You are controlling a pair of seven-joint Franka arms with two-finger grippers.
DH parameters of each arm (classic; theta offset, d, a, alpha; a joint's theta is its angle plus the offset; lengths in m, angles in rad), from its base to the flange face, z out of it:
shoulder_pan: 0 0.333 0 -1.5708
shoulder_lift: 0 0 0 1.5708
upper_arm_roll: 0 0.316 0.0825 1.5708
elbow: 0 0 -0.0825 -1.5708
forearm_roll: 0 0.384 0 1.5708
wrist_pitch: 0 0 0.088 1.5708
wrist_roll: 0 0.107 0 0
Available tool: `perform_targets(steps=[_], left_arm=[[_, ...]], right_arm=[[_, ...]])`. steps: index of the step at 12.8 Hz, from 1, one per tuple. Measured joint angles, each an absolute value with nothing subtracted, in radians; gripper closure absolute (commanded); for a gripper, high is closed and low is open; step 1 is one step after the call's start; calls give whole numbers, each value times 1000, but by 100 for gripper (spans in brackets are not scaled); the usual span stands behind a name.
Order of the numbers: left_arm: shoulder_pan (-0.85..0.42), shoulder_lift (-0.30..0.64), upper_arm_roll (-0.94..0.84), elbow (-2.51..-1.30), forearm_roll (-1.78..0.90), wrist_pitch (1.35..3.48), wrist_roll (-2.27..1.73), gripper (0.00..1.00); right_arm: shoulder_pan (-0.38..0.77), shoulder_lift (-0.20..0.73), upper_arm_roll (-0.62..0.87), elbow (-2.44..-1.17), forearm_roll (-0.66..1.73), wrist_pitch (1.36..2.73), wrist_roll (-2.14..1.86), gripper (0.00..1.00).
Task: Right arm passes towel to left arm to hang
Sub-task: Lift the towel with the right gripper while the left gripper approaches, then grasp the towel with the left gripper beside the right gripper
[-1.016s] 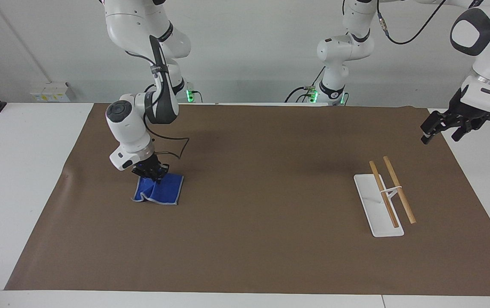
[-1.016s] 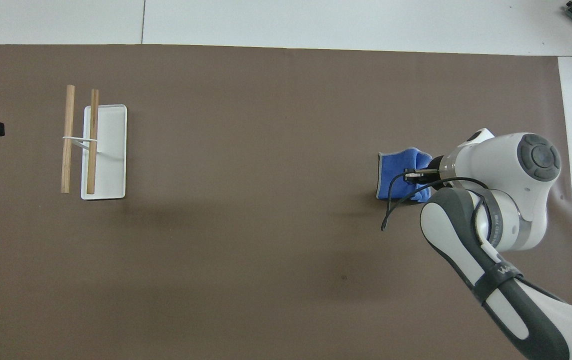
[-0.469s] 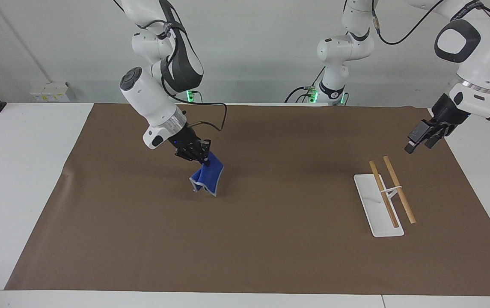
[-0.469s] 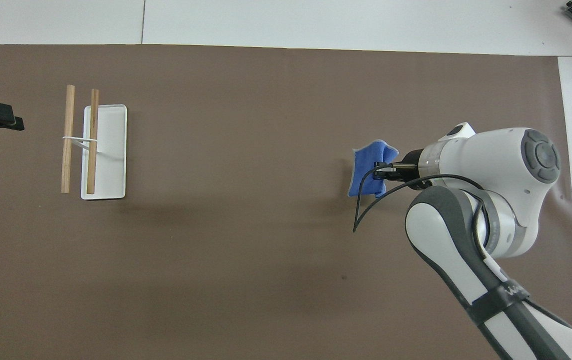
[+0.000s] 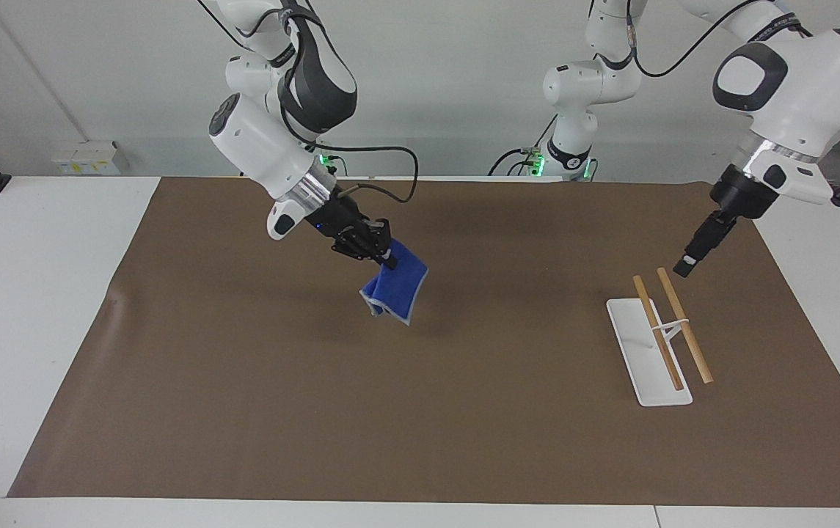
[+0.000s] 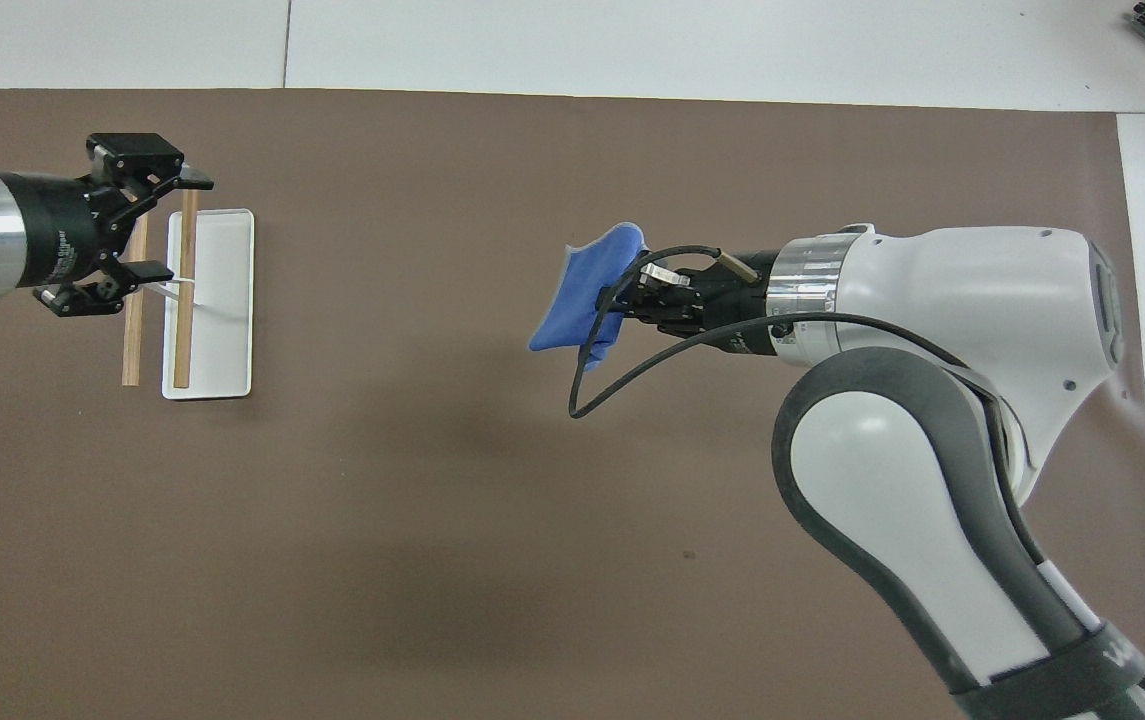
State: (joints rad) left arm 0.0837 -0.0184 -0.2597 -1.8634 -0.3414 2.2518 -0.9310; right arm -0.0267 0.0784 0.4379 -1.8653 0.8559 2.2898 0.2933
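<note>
The right gripper (image 5: pixel 384 257) is closed tight on one edge of the small bright blue soft cloth towel with a thin grey stitched edge (image 5: pixel 396 287), which hangs free in the air over the middle of the brown paper sheet (image 5: pixel 420 411), somewhat toward the right arm's end. The left gripper (image 6: pixel 162 226) is up in the air with its fingers wide apart and holds nothing; it is over the end of the white flat-based rack with two wooden rods (image 5: pixel 660 337), which stands near the edge of the sheet at the left arm's end. I think the risk is in the handover: the towel hangs folded and loose, so the left gripper could close on air or take only a thin corner, and the cloth could then slip and fall. The left gripper could also knock the light rack if it dips too low. The sheet covers a white table (image 5: pixel 31 308); the wall (image 5: pixel 449 88) is plain white.
</note>
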Motion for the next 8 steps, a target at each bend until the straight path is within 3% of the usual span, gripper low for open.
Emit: perform_targets(steps=[5, 8], left_arm=[[86, -23, -435, -1937, -345, 2430, -1280, 0], [93, -37, -516, -1956, -345, 2447, -1422, 0]], right_arm=[[83, 93, 448, -1859, 965, 2482, 424, 100], [115, 102, 448, -1854, 994, 2500, 456, 100]])
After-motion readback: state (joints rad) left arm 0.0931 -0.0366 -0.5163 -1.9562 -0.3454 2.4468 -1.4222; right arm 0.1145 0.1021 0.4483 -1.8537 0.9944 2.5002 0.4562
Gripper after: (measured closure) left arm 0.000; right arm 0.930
